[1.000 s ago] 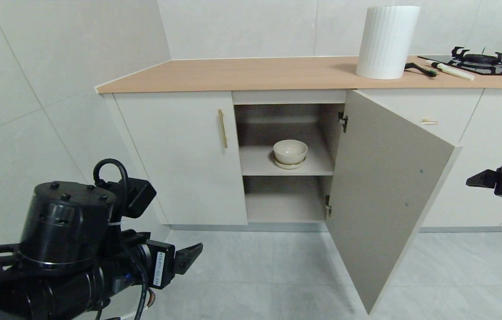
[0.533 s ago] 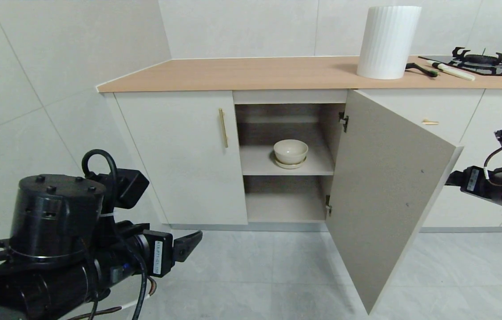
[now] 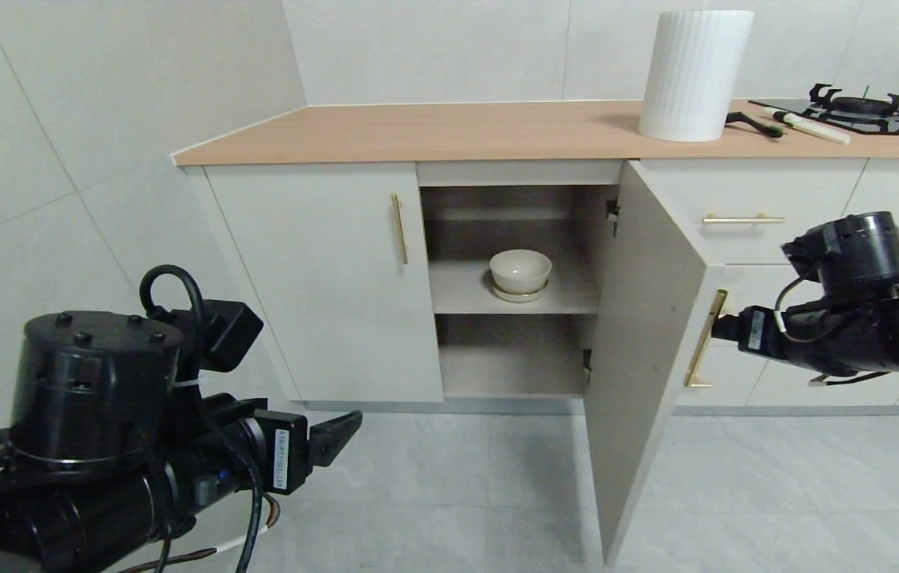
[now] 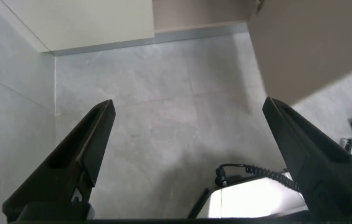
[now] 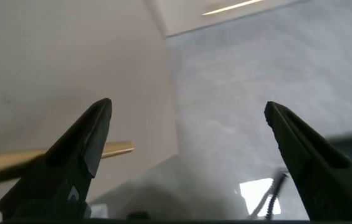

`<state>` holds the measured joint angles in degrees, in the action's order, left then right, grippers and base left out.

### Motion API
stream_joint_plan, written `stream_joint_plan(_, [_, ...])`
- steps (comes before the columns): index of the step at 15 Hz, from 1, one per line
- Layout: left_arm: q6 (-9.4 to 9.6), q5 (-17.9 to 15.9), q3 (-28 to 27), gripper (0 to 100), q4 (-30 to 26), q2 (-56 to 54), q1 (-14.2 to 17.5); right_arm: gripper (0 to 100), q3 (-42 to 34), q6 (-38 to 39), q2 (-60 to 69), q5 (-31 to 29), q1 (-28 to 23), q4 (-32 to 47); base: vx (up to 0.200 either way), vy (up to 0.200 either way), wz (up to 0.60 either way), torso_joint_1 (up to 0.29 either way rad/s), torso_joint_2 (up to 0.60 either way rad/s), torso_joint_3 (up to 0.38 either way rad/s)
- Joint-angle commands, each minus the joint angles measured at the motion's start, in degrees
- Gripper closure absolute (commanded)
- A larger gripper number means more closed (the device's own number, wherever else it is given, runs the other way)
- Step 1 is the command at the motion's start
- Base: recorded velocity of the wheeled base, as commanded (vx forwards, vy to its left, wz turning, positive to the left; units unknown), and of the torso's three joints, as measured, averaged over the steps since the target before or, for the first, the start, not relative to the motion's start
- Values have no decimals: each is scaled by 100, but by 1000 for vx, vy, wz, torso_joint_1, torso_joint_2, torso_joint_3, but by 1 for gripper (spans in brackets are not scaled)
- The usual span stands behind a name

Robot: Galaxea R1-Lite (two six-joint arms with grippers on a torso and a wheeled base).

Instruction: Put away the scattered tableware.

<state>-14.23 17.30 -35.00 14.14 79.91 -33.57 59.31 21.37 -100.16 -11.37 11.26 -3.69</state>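
A cream bowl (image 3: 520, 270) sits on a small plate (image 3: 518, 296) on the middle shelf of the open cupboard (image 3: 510, 298). The cupboard door (image 3: 648, 334) stands about half shut, its outer face and brass handle (image 3: 702, 341) turned toward my right arm. My right gripper (image 3: 721, 325) is against that outer face, beside the handle. In the right wrist view the right gripper (image 5: 188, 107) is open and holds nothing, with the handle (image 5: 45, 159) near one finger. My left gripper (image 3: 344, 431) hangs low over the floor, left of the cupboard. It is open and holds nothing (image 4: 188, 109).
A white ribbed cylinder (image 3: 694, 76) stands on the wooden countertop (image 3: 418, 131), with a knife (image 3: 806, 126) and a gas hob (image 3: 867, 107) at the far right. A shut door with a brass handle (image 3: 398, 229) is left of the opening. Tiled floor (image 3: 457, 485) lies in front.
The cupboard door has swung toward shut, showing its outer handle. My right arm has moved left with it, against its outer face. The left arm has risen slightly.
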Motion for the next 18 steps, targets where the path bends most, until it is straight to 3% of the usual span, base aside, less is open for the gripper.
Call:
stream_joint_plan(1, [-1,2,-7,0,1,7,0,0,222,69,-223,-5,658,-35,0,0,0,0,0,0])
stream_joint_plan(5, [16,2,2,0,1,25,0,0,301,289,-496,-14,1414,-457,0,0,0,0,0,0])
stream_joint_plan(12, [43,125,11,0,-34,7,-18,0,336,456,-716,-5,1528,-633,0,0,0,0,0,0])
stream_joint_plan(18, [122,125,28,0,-96,-10,-18,0,345,675,-1006,-40,1756,-940,200,0,0,2,4,5])
